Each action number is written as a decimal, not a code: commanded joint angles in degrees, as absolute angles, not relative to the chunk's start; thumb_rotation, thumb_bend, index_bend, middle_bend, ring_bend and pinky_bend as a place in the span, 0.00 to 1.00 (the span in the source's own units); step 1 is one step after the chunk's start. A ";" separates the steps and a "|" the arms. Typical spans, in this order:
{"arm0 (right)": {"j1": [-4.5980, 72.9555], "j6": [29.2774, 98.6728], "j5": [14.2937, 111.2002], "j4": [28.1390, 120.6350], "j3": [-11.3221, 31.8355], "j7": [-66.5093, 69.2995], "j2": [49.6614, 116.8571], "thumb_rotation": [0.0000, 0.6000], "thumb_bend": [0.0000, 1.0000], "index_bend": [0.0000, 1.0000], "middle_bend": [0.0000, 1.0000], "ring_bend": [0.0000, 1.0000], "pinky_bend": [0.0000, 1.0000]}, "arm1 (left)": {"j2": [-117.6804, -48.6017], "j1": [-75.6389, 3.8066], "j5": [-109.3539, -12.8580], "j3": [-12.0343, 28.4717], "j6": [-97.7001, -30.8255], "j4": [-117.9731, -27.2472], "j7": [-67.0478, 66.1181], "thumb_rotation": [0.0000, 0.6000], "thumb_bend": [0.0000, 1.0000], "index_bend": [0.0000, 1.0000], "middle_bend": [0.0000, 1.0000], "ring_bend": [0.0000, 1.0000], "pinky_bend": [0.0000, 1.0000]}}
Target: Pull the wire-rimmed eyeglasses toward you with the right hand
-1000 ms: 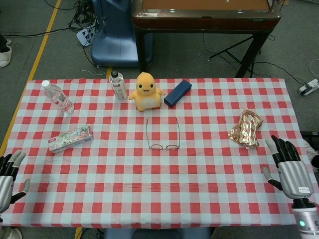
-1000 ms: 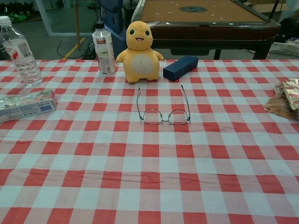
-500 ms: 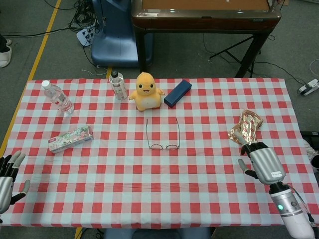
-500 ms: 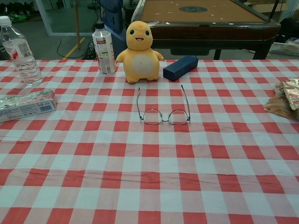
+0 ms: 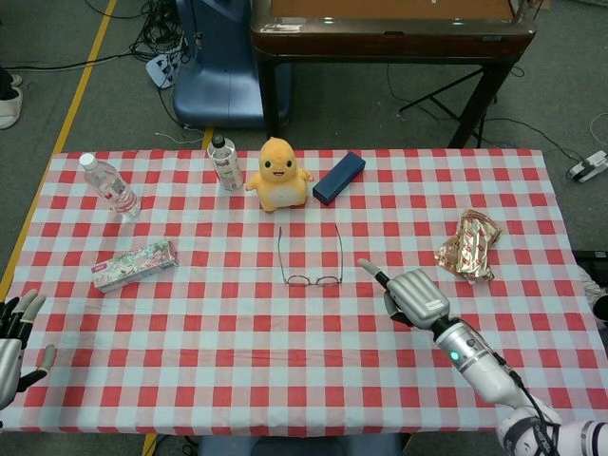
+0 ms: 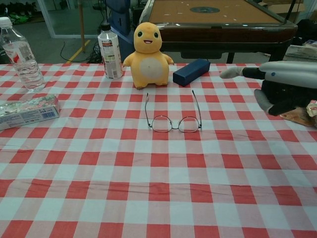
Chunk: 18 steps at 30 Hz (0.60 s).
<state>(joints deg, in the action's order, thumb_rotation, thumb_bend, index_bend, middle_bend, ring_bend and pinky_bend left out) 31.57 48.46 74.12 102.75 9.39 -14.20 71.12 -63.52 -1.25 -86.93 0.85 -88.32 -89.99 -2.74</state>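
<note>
The wire-rimmed eyeglasses (image 5: pixel 311 258) are lying near the middle of the worktop (image 5: pixel 285 380), on the red-and-white checked cloth, lenses facing the robot and both temple arms stretching away toward the far edge. Nothing is touching them. The right hand (image 5: pixel 410 295) is hovering just to their right, near but apart, one finger pointing out toward the frames while the rest are curling under; it is holding nothing. In the chest view that same right hand (image 6: pixel 277 84) is showing at the right edge, above the cloth, one pale fingertip reaching left. Behind the eyeglasses, a yellow plush toy (image 5: pixel 277 174) is standing upright, with a dark blue glasses case (image 5: pixel 338 178) lying just to its right and a dark-capped bottle (image 5: pixel 225 162) standing just to its left. Further left, a clear water bottle (image 5: pixel 109 186) is standing near the far left corner, and a flowery toothpaste box (image 5: pixel 134 265) is lying on its side nearer the robot. Over on the right, a shiny gold snack wrapper (image 5: pixel 468 247) is lying beyond the right hand. The left hand (image 5: pixel 13 337) is sitting at the near left edge, fingers spread and holding nothing.
</note>
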 commanded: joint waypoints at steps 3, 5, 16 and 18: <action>38.17 42.47 65.23 98.24 10.26 -18.83 77.59 1.00 0.82 0.00 0.98 1.00 0.90 | -63.43 -1.06 -86.68 0.80 -88.28 -89.85 -2.64 1.00 0.45 0.00 0.00 0.01 0.00; 39.90 41.41 62.52 96.51 10.13 -19.94 79.54 1.00 0.82 0.00 0.98 1.00 0.90 | -63.41 -0.95 -86.56 0.79 -88.31 -89.76 -2.58 1.00 0.45 0.00 0.00 0.01 0.00; 46.06 39.54 51.83 88.22 8.60 -22.96 86.98 1.00 0.82 0.00 0.98 1.00 0.90 | -63.23 -0.49 -86.00 0.74 -88.30 -89.17 -2.10 1.00 0.45 0.00 0.00 0.01 0.00; 46.78 39.23 50.78 86.90 8.43 -22.85 87.93 1.00 0.83 0.00 0.98 1.00 0.90 | -63.21 -0.44 -85.94 0.71 -88.25 -89.06 -2.08 1.00 0.45 0.00 0.00 0.01 0.00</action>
<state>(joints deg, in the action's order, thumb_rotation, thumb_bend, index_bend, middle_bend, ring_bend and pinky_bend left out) 46.09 39.58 51.47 87.75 8.71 -22.74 87.15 -63.21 -0.44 -85.95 0.71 -88.25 -89.06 -2.09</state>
